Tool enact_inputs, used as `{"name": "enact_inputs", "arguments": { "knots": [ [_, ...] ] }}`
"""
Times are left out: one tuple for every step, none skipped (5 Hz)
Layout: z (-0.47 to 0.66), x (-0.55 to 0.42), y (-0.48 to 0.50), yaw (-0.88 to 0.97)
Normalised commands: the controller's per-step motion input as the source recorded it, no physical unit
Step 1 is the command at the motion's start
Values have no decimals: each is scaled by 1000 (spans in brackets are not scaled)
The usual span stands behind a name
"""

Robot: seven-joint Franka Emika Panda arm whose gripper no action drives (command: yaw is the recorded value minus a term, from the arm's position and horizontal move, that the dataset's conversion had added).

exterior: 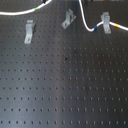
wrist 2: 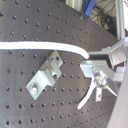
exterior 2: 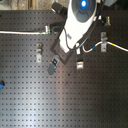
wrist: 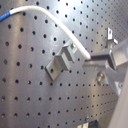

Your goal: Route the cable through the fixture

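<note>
Cable (wrist 2: pixel 40 46) — long axis across pegboard (wrist 2: pixel 30 20), end at end effector (wrist 2: pixel 89 64).

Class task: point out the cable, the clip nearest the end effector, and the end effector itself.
cable (wrist 2: pixel 30 46): second wrist view, on its white run.
clip (wrist 2: pixel 45 76): second wrist view, on its metal body.
end effector (wrist 2: pixel 89 64): second wrist view, between its fingertips.

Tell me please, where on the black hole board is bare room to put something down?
In the first exterior view, the perforated board is bare everywhere below the three metal clips. Crowded is the top strip, where the cable runs among those clips. In the second exterior view the arm hangs over that strip.
</note>
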Motion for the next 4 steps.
{"name": "enact_inputs", "arguments": {
  "knots": [
    [189, 1, 0, 0],
    [411, -273, 206, -3],
    [348, -203, 173, -43],
    [463, 105, 197, -169]
  ]
}}
